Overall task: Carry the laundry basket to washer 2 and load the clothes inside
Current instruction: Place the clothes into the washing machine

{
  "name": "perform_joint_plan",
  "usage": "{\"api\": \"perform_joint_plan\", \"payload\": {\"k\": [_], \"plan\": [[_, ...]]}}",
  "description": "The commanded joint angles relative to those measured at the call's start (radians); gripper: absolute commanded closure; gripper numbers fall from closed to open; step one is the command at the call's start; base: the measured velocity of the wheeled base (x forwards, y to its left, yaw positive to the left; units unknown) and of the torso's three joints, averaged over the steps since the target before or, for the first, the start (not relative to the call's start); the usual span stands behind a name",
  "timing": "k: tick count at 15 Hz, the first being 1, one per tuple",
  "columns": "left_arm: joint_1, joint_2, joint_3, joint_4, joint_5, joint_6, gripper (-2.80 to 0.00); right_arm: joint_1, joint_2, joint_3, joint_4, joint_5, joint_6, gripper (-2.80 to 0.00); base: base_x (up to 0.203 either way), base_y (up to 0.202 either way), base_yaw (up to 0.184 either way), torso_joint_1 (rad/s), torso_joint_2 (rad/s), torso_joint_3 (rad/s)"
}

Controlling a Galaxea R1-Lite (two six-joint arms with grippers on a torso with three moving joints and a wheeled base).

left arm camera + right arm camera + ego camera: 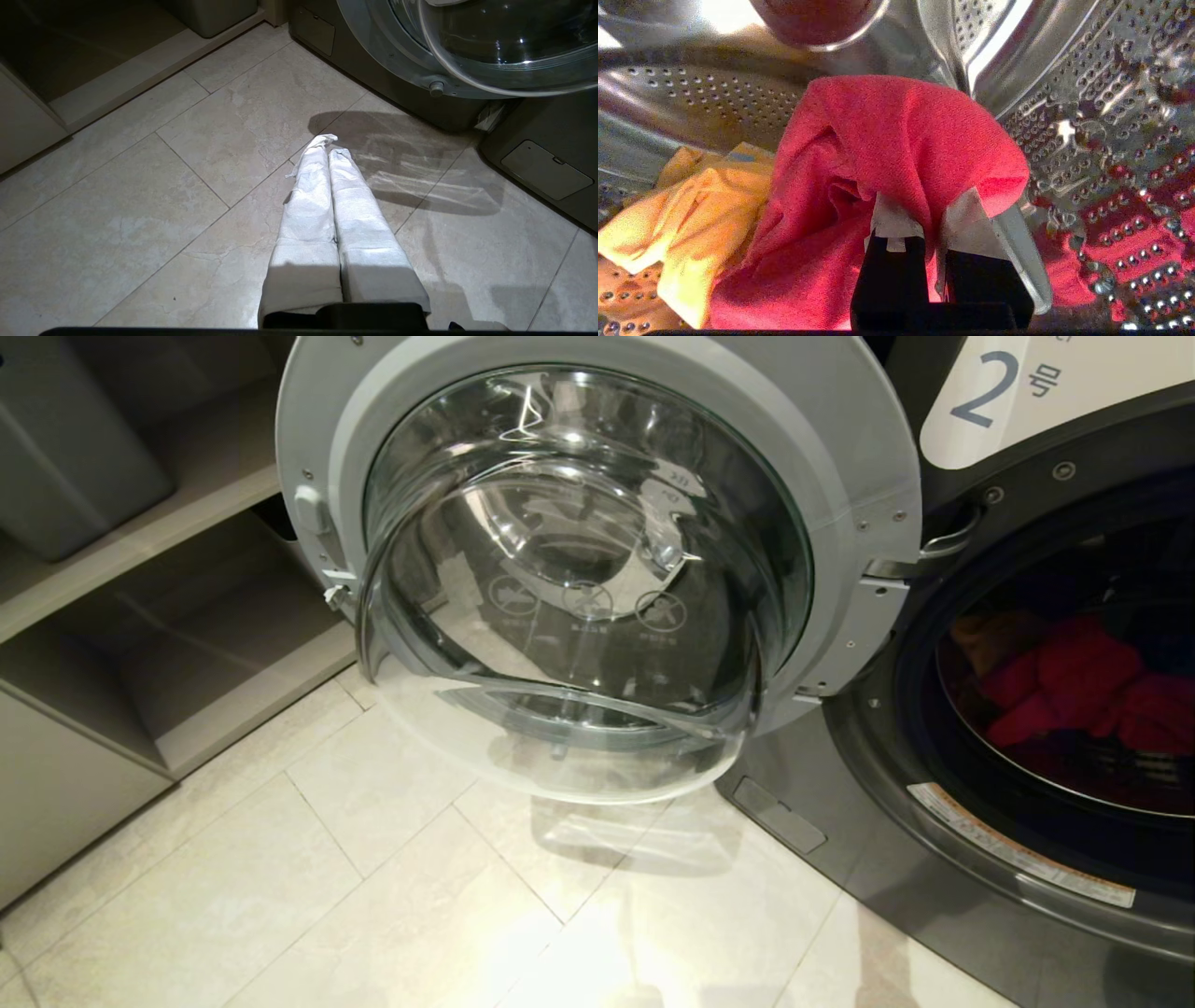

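Washer 2 is the dark grey machine at the right, with a white "2" label. Its round glass door is swung open to the left. Inside the drum lie the clothes, seen as a pinkish-red heap. In the right wrist view my right gripper is inside the perforated steel drum, shut on the pinkish-red garment, which drapes over its fingertips. A yellow garment lies beside it on the drum wall. My left gripper hangs shut and empty over the floor tiles. The laundry basket is out of view.
A low shelf unit stands left of the open door, with a grey solid-walled bin on its upper shelf. Pale floor tiles spread in front. The door overhangs the floor ahead of the left gripper, near a hatch panel.
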Motion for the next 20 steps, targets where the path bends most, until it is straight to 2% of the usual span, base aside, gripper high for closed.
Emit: {"api": "perform_joint_plan", "payload": {"k": [1, 3, 4, 8, 10, 13, 17, 20], "plan": [[0.001, 0.0, 0.04, -0.001, 0.0, 0.0, 0.0, 0.002, 0.01, 0.008, -0.007, -0.005, 0.001, 0.0, 0.0, 0.0, 0.0, 0.0, 0.0, 0.0], [0.001, 0.0, 0.04, -0.001, 0.0, 0.0, 0.0, 0.007, 0.006, 0.013, -0.002, -0.002, 0.003, 0.0, 0.0, 0.0, 0.0, 0.0, 0.0, 0.0], [0.0, 0.0, 0.04, -0.001, 0.0, 0.0, 0.0, 0.009, 0.006, 0.017, 0.0, -0.002, 0.003, -2.8, 0.0, 0.0, 0.0, 0.0, 0.0, 0.0], [0.001, 0.0, 0.04, -0.001, 0.0, 0.0, 0.0, 0.019, 0.004, 0.054, 0.065, -0.004, 0.024, -2.8, 0.0, 0.0, 0.0, 0.0, 0.0, 0.0], [0.001, 0.0, 0.04, -0.001, 0.0, 0.0, 0.0, 0.019, -0.009, 0.07, 0.117, 0.0, 0.068, -2.8, 0.0, 0.0, 0.0, 0.0, 0.0, 0.0], [0.001, 0.002, 0.04, -0.001, 0.0, 0.0, 0.0, 0.023, -0.05, 0.184, 0.172, 0.012, 0.121, -2.8, 0.0, 0.0, 0.0, 0.0, 0.0, 0.0], [0.0, 0.0, 0.04, -0.001, 0.0, 0.0, 0.0, 0.029, -0.18, 0.434, 0.252, 0.151, 0.23, -2.8, 0.0, 0.0, 0.0, 0.0, 0.0, 0.0], [0.001, 0.0, 0.04, -0.001, 0.0, 0.0, 0.0, 0.039, -0.304, 0.586, 0.32, 0.209, 0.266, -2.8, 0.0, 0.0, 0.0, 0.0, 0.0, 0.0]]}}
